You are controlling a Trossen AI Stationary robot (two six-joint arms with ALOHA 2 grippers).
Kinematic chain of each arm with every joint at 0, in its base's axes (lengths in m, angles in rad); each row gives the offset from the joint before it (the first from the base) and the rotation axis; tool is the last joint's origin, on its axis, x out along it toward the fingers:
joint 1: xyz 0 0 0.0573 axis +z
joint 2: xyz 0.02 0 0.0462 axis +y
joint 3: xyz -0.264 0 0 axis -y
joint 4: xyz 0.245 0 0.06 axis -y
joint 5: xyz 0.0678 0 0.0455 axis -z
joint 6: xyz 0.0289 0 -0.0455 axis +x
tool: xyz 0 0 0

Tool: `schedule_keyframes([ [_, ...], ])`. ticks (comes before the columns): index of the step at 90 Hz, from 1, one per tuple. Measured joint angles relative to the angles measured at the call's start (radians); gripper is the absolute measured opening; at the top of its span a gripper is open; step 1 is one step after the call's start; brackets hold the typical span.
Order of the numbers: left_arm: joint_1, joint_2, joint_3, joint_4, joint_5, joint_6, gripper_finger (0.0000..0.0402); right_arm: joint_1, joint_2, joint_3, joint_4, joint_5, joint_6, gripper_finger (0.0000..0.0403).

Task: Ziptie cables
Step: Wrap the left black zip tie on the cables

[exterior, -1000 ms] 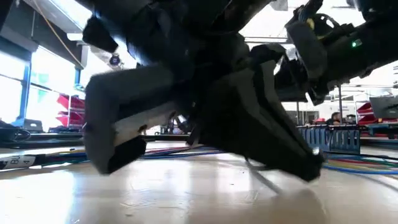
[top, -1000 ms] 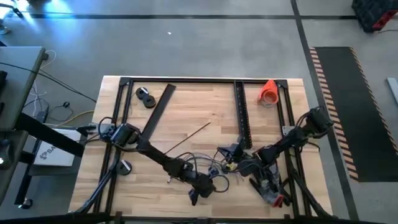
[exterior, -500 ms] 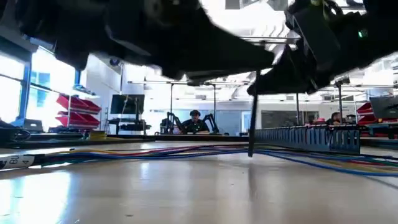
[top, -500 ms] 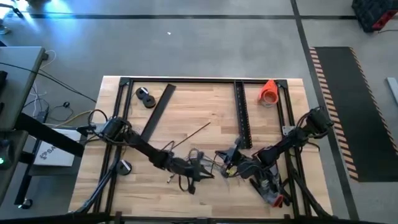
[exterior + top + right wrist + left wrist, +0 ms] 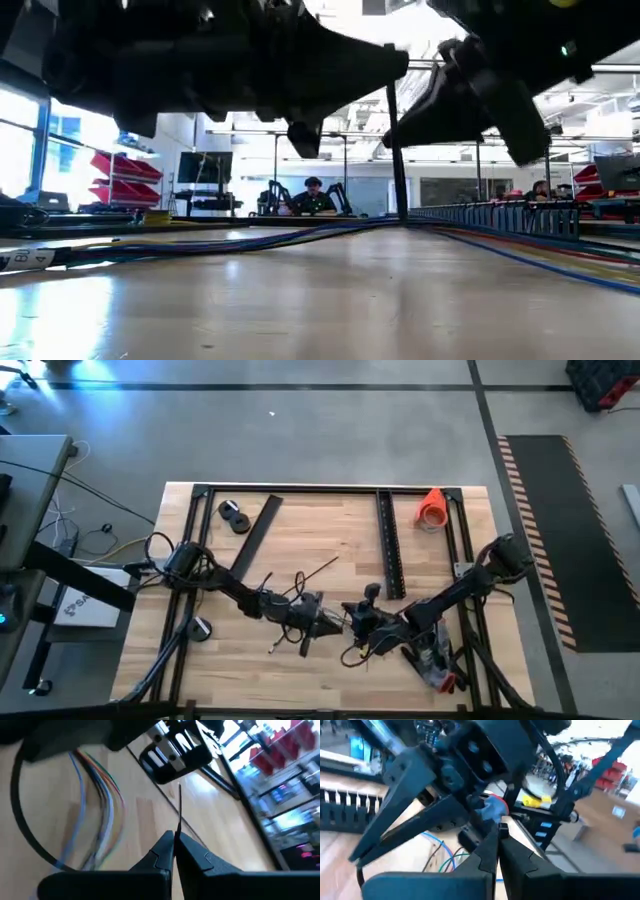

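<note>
Right gripper [image 5: 174,842] pinched nearly shut on a thin, stiff black zip tie [image 5: 179,802] standing straight up between the fingertips. Left gripper [image 5: 498,836] also closed, fingertips together; anything caught between them too small to tell. Both grippers [image 5: 335,622] [image 5: 352,618] nose to nose near the middle of the table's front half, lifted off the surface. Just beside and beneath them, the cables [image 5: 358,650]: thin, limp wires, blue, white, green and brownish, running side by side in the right wrist view [image 5: 102,807] and ringed by a black loop [image 5: 22,832]. Under the raised arms in the low view, a wide bare stretch of smooth, glossy wooden table [image 5: 320,300]. Farther out, a flat perforated black strip [image 5: 390,545] lying lengthwise on the right, a second dark strip [image 5: 252,542] slanted on the left, a small black spool [image 5: 234,515] at the back left, an orange cone-shaped object [image 5: 432,507] at the back right. Black metal frame [image 5: 330,489] along the table's edges. Beyond the table, a seated person [image 5: 313,196] far off in the room.
</note>
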Motion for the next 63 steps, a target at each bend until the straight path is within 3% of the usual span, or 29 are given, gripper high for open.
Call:
schedule_keyframes([
  [32, 0.044, 0.0, 0.0, -0.001, 0.055, -0.131, 0.0, 0.012, 0.007, 0.0, 0.026, 0.106, -0.321, 0.0],
  [63, 0.049, 0.0, 0.0, 0.002, 0.055, -0.139, 0.0, 0.012, 0.007, 0.0, 0.034, 0.105, -0.395, 0.0],
])
